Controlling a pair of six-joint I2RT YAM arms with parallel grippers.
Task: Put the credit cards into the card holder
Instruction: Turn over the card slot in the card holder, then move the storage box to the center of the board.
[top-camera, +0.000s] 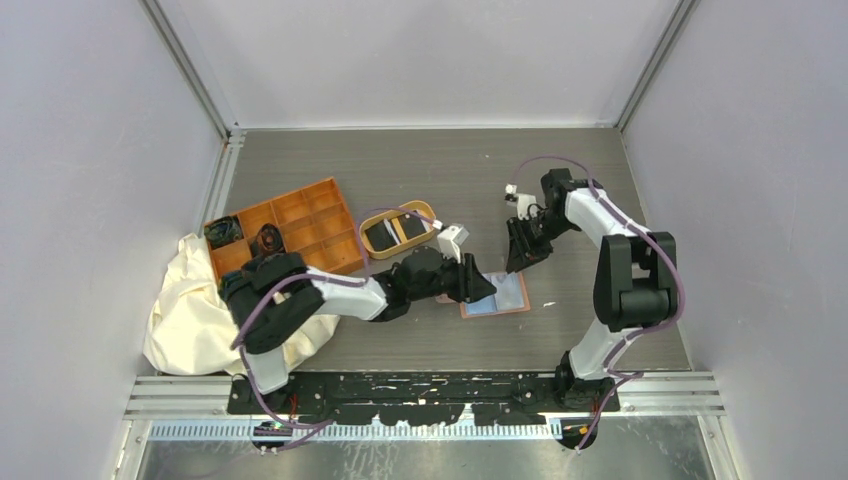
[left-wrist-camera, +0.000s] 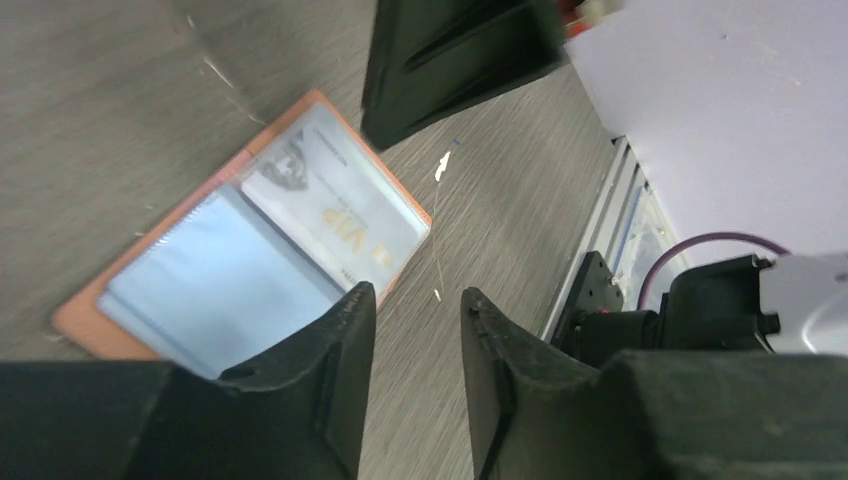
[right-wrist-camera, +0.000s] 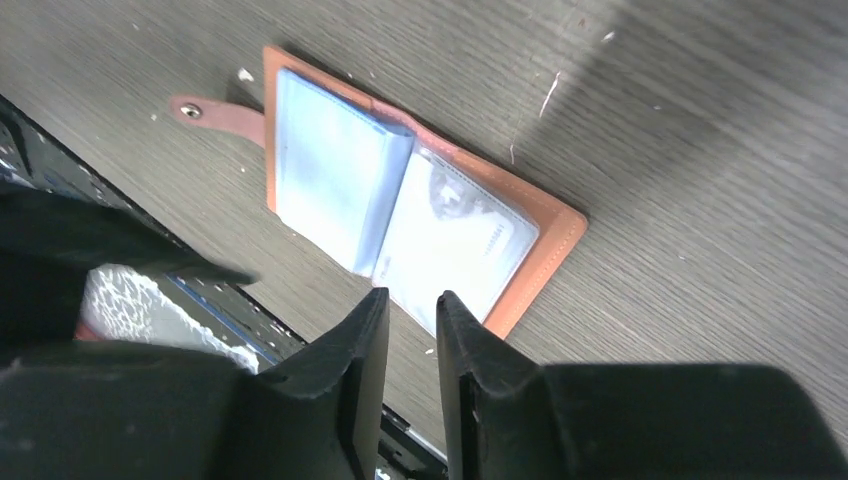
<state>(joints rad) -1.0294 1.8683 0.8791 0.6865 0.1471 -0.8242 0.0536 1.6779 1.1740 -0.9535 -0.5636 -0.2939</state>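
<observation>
Left claw (left-wrist-camera: 415, 305) stands partly open, its two dark fingers apart with only bare table (left-wrist-camera: 500, 210) showing in the gap; it grasps nothing. From above it hangs low over the far left part of the card holder (top-camera: 500, 297). In its own wrist view one fingertip (left-wrist-camera: 352, 310) overlaps the holder's edge, though the pictures do not show whether it touches the leather.

Right claw (right-wrist-camera: 410, 305) has its fingers closer together, with a narrow slit between them, and nothing is caught there either. It hangs over the far side of the holder, its tips pointing down toward the right-hand page, apart from the surface as far as the wrist view shows.

The card holder lies spread open and flat on the grey table between the two arms, bluish clear pockets facing up and its pinkish-brown cover showing as a border all round. Its snap tab (right-wrist-camera: 210, 112) sticks out flat to one side. A pale card marked VIP (left-wrist-camera: 340, 215) sits inside one clear pocket; the neighbouring stack of pockets bulges slightly upward.

Two black credit cards (top-camera: 395, 232) lie side by side in an oval tan-rimmed tray (top-camera: 425, 210), well apart from the holder and beyond the left arm. An orange compartment tray (top-camera: 300, 225) stands just left of it, and a cream cloth (top-camera: 190, 300) is heaped at the left edge.
</observation>
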